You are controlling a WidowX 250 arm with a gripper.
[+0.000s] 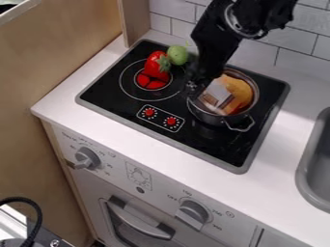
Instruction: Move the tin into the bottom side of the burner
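My black gripper [195, 88] hangs from the top edge over the cooktop, at the left rim of a metal pot. This pot [207, 116], the tin-like vessel in view, stands on the right part of the black burner plate [193, 132], its looped handle toward the lower right. Inside the pot lie a yellow-orange item [239, 91] and a small grey-and-white block [218, 93]. Whether the gripper touches the pot's rim I cannot tell, as the dark arm blends into the black surface.
A red pepper [155, 65] and a round green item [177, 55] lie at the upper left of the cooktop. Two red knobs are printed near its front edge. A grey sink [316, 166] is at the right, a tiled wall [258, 54] behind, and a wooden panel at left.
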